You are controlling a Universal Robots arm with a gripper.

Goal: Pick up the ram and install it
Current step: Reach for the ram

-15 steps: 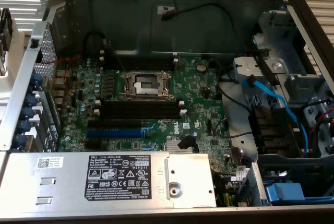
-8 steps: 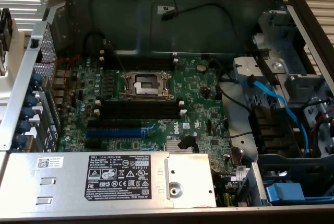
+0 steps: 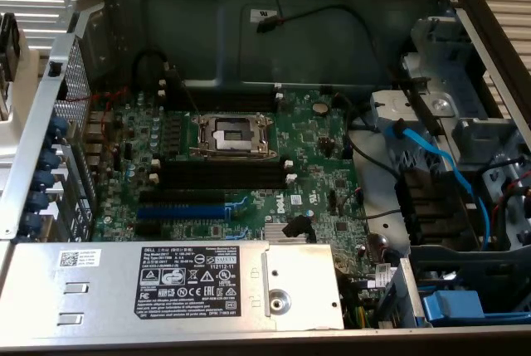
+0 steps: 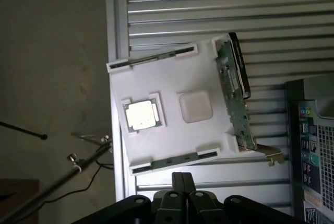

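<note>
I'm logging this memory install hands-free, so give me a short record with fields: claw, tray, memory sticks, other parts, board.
claw: shut, holding nothing, close to the tray edge that carries one stick
tray: white tray on a slatted surface
memory sticks: two thin strips standing in grooves on opposite tray edges, not gripped
other parts: square chip lying flat; green card standing on edge
board: long black slots beside the socket look empty
</note>
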